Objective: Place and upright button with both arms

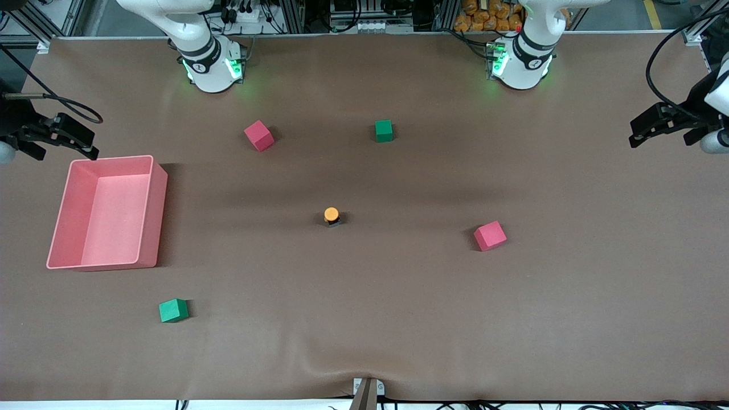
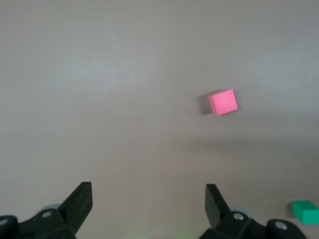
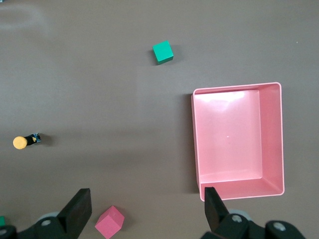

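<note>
The bench carries a brown cover with several loose items spread well apart. A pink open-topped bin sits at the right arm's end of the bench, nothing visible inside it. Two pink cubes are present: one toward the robots' bases, the other toward the left arm's end and nearer to the front camera. Two green cubes are present: one near the bases, the other nearer to the front camera than the bin. None of these touches another.

The button stands near the middle of the bench, orange cap up on its dark body, apart from every cube. The bin lies between it and the right arm's end of the bench at its own level; the pink cube toward the left arm's end is the closest item on that side.

The right pincer hangs over the bench edge just above the bin's end nearest the bases, jaws spread wide and holding nothing; its wrist view shows the button well apart from its fingertips. The left pincer hangs over the left arm's end of the bench, jaws likewise spread and holding nothing; the button is well away from it and outside its wrist view, which shows only a pink cube and a green cube.
</note>
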Robot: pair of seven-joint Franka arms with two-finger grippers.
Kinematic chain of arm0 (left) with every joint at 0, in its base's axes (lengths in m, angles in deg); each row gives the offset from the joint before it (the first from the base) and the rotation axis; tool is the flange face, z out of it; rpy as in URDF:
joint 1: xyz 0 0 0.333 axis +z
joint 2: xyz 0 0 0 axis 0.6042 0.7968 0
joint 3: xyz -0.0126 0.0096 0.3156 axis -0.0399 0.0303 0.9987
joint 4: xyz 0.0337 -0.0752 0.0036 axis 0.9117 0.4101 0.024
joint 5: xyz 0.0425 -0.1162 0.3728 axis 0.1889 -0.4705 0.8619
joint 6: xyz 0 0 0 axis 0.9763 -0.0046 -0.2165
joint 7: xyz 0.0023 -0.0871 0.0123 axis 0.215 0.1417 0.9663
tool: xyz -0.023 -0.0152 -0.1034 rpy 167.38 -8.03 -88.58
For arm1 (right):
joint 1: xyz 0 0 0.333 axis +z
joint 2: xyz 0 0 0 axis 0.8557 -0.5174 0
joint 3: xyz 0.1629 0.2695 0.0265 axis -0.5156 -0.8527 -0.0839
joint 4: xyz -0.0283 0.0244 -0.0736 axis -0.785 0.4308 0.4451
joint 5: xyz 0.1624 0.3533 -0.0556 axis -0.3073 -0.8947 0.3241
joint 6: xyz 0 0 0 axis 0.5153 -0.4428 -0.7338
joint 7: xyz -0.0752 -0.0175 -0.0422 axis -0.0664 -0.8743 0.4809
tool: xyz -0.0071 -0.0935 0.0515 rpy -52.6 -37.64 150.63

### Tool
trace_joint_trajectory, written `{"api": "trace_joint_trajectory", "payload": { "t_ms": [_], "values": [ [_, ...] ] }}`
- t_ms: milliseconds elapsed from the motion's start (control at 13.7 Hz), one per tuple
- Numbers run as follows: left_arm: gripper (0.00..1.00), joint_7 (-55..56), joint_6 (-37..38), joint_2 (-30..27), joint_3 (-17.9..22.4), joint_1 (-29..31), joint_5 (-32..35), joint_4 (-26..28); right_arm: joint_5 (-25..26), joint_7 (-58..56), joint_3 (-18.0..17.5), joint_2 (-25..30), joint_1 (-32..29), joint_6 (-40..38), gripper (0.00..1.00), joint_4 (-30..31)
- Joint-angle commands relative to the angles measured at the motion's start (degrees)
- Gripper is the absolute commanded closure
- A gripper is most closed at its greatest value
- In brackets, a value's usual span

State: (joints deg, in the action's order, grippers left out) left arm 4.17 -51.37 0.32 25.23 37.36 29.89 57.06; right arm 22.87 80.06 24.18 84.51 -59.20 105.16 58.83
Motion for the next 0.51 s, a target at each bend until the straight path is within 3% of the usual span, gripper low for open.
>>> {"api": "trace_joint_trajectory", "payload": {
  "t_ms": [0,439],
  "values": [
    [0.00,-0.12,1.62,-2.19,-0.10,-1.06,-1.10,1.92,-0.86,-0.79,-0.28,-0.37,-0.52,-0.08,0.00,-0.69],
    [0.00,-0.29,2.85,-1.66,-0.02,-2.12,-1.10,1.04,-0.86,-0.79,-0.28,-0.37,-0.52,-0.08,0.00,-0.69]
  ]
}}
